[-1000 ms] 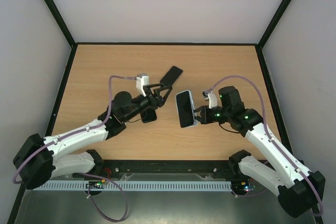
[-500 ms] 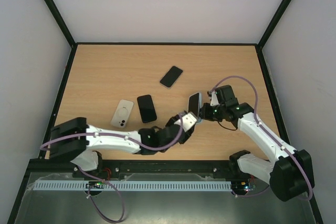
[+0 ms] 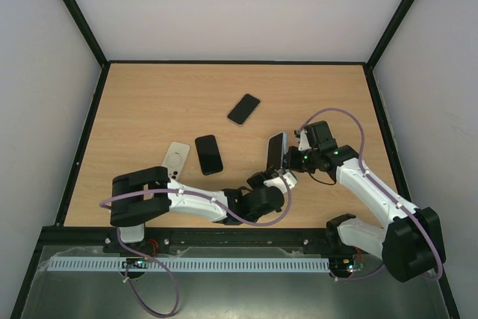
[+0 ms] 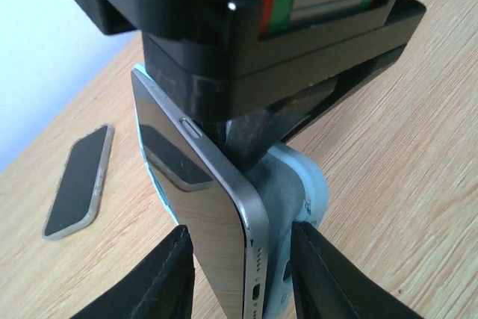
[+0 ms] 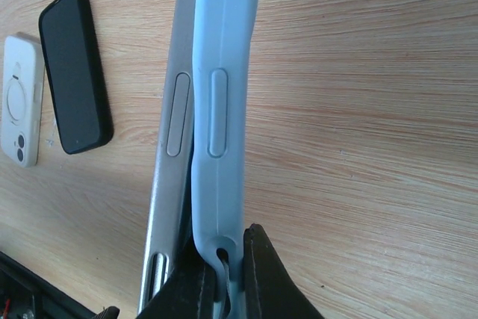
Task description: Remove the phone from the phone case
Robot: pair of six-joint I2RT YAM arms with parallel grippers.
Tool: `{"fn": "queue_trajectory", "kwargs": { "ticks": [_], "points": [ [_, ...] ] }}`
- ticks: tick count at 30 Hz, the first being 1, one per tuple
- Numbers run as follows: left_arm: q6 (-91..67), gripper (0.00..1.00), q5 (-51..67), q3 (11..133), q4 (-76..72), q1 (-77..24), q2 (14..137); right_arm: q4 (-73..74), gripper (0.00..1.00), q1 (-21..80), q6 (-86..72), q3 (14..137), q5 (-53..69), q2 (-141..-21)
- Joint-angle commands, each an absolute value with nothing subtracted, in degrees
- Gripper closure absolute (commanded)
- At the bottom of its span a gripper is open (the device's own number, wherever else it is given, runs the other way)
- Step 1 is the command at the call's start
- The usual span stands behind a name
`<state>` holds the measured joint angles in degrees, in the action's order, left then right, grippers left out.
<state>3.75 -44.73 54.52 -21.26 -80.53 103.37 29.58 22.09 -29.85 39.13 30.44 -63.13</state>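
The phone (image 3: 277,151) stands on edge above the table, right of centre. It has a silver frame (image 5: 175,125) and is partly peeled out of its light-blue case (image 5: 224,72). My right gripper (image 3: 289,159) is shut on the case's edge (image 5: 224,270). My left gripper (image 3: 273,178) has reached across from the front. It is open, with its jaws on either side of the phone's (image 4: 216,244) port end and the case (image 4: 302,192) behind it. The right-hand finger (image 4: 328,274) sits against the case and the left-hand finger (image 4: 160,278) is a little off the screen.
Three other phones lie on the table: a black-cased one (image 3: 209,154), a white-cased one (image 3: 175,162) partly under the left arm, and a dark one (image 3: 243,109) further back. The left arm stretches along the table's front edge.
The left arm has swung from the table's middle to the front and brought its open jaws around the phone's lower end. The right gripper has turned the phone on edge and since held still.
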Motion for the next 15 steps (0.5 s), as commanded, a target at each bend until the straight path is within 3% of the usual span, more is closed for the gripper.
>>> {"fn": "queue_trajectory", "kwargs": {
  "ticks": [1, 8, 12, 15],
  "points": [
    [6.56, 0.64, -50.04, 55.46, -23.67, -81.04, 103.73, 26.5, 0.98, 21.84, -29.97, 38.66, 31.18, -62.03],
    [7.15, 0.66, -52.47, 54.48, -26.09, -81.25, 103.76, 26.75, 0.98, 21.87, -29.03, 37.97, 31.67, -61.81],
    [8.75, 0.56, -53.32, 54.93, -26.96, -81.22, 104.78, 26.16, 0.98, 21.8, -29.76, 37.72, 33.89, -61.71],
    [10.81, 0.62, -55.98, 56.37, -26.98, -81.26, 107.46, 26.24, 0.98, 21.8, -29.93, 37.86, 36.1, -61.63]
  ]
}}
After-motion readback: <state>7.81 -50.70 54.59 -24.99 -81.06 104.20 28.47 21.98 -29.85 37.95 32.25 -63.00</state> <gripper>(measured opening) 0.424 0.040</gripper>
